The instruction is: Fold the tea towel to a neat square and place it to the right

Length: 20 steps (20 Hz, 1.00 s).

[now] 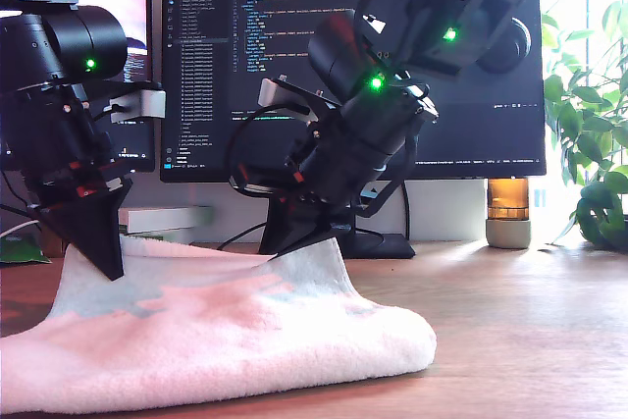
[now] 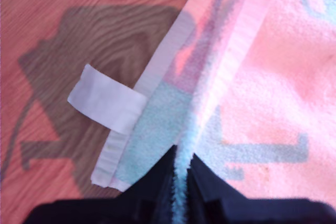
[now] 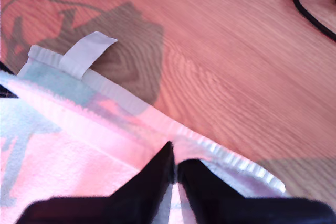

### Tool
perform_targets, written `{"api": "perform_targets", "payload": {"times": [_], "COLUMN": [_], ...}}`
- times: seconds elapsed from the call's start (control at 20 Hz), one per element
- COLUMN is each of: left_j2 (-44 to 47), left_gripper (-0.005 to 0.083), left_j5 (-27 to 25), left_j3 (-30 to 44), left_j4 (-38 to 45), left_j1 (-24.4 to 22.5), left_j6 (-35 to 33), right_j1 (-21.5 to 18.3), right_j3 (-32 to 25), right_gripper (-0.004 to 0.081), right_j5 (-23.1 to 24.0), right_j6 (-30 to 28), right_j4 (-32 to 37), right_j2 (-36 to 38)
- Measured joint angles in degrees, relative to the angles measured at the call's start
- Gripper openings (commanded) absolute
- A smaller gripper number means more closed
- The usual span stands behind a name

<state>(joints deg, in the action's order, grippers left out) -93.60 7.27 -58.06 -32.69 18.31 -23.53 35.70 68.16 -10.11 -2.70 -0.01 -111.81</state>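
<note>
Table (image 1: 530, 331): one wooden top, lying bare toward the exterior view's right.
Tea towel (image 1: 226, 340): one, lying folded at the exterior view's left, hem edges being lifted.
Grippers: two; my first gripper (image 2: 182, 169) and my second gripper (image 3: 174, 169) are each pinching the hem.

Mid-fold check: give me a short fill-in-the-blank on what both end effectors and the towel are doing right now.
1. My first end effector and my second end effector are each shut on the hem of the ____.
2. The tea towel lies on a ____ table.
3. A white hanging ____ sticks out from the hem.
4. Behind the arms in the exterior view stands a lit ____ showing code.

Missing words: tea towel; wooden; loop; monitor
</note>
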Motion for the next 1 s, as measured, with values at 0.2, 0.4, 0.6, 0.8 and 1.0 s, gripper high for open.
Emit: {"api": "perform_targets", "payload": {"times": [0.2, 0.4, 0.6, 0.8, 1.0], "left_j2": [0.00, 0.00, 0.00, 0.00, 0.00], "left_gripper": [0.0135, 0.0136, 0.0136, 0.0136, 0.0136], "left_j5": [-2.36, -2.40, -1.73, -1.42, -1.38], "left_j3": [0.11, 0.11, 0.11, 0.11, 0.11], "left_j4": [-1.14, -0.35, -0.13, -0.37, -1.79], "left_j1": [-2.91, -2.86, -2.56, -2.67, -2.67], "left_j6": [0.00, 0.72, 0.87, 0.87, 0.90], "right_j1": [-2.80, -3.65, -1.31, 0.00, 0.00], "right_j3": [-0.02, -0.02, 0.90, 7.19, 13.35], "right_gripper": [0.0146, 0.0225, 0.0293, 0.0322, 0.0364], "right_j5": [0.11, -0.04, -2.29, -3.10, -3.23], "right_j6": [-0.15, 1.38, 2.82, 4.15, 3.91], "right_j4": [-2.01, -2.19, -3.32, -5.70, -12.85], "right_j2": [-0.70, -1.05, -1.09, -1.27, -1.27]}}
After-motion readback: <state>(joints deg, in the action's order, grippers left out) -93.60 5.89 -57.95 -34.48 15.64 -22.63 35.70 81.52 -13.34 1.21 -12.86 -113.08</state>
